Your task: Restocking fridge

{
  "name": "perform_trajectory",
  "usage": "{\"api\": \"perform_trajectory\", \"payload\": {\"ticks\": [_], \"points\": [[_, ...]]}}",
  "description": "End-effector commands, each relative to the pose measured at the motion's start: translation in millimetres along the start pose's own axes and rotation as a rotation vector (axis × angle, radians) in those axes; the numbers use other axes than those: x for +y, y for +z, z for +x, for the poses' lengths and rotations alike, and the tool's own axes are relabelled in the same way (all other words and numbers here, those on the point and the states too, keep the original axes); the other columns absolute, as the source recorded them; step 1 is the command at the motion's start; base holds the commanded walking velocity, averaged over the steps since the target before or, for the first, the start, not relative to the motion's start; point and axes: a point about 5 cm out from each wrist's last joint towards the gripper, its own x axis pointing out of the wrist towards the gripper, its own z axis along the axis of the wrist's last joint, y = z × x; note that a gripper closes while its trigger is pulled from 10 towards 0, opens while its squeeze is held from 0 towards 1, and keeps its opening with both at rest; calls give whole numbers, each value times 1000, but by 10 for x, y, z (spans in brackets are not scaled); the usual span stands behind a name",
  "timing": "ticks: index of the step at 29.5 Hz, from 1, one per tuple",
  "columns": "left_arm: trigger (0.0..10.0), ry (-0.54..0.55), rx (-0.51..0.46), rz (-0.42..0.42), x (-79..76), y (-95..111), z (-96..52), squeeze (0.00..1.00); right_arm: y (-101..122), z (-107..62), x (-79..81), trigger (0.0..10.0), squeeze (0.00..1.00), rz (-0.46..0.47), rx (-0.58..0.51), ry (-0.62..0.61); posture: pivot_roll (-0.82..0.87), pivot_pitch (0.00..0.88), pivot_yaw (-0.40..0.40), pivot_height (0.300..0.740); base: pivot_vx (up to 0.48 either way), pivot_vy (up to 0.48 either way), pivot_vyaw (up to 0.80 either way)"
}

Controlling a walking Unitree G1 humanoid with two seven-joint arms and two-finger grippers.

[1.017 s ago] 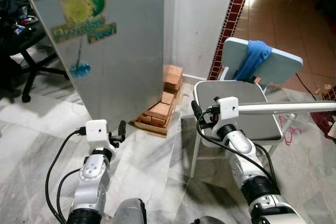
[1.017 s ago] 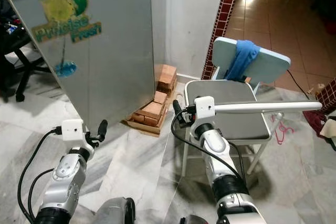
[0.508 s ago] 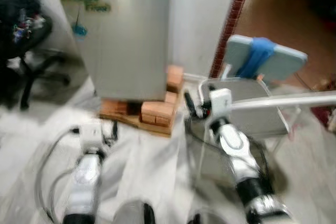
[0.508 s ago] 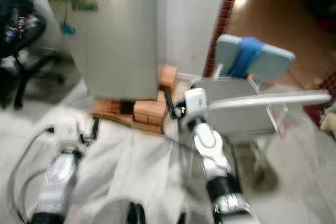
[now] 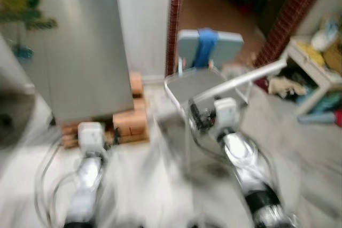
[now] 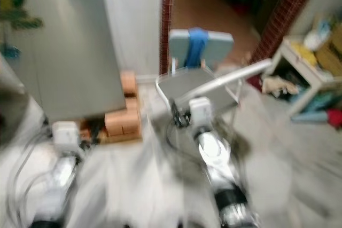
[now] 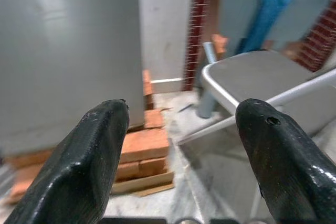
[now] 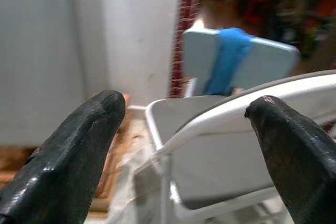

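Observation:
The grey fridge [image 5: 80, 52] stands at the left with its door closed and a green and yellow sticker [image 5: 24, 6] on it. It rests on a stack of red bricks [image 5: 128, 124]. My left gripper [image 7: 182, 111] is open with nothing between its fingers, held low in front of the fridge's corner and the bricks [image 7: 142, 148]. My right gripper [image 8: 186, 103] is open too, with nothing in it, and points at a grey folding chair [image 5: 203, 81]. The head views are blurred.
A blue cloth [image 5: 206, 46] hangs over the chair's back. A red brick pillar [image 5: 175, 14] stands beside the white wall. At the right, a low white shelf [image 5: 315, 73] holds cloths and bags. Pale marble floor [image 5: 160, 185] lies ahead.
The whole picture has shifted: the camera has swung right, so the fridge now sits further left and the shelf at the right has come into view. Both arms have moved too.

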Motion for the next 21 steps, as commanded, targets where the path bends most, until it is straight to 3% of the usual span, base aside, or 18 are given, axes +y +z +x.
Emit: {"api": "perform_trajectory", "payload": {"ticks": [1, 6, 21], "points": [[10000, 25, -1, 13, 110, 8, -10, 0, 62, 42, 97, 10000, 0, 14, -22, 21, 114, 10, -8, 740, 0, 480, -800], [10000, 18, 5, 15, 96, 4, -1, 0, 55, 41, 105, 10000, 0, 12, -18, 23, 111, 10, -8, 740, 0, 460, -800], [10000, 15, 8, 32, 100, -4, -3, 0, 56, 55, 77, 10000, 0, 5, -13, 21, 111, 7, -13, 740, 0, 0, -800]]}}
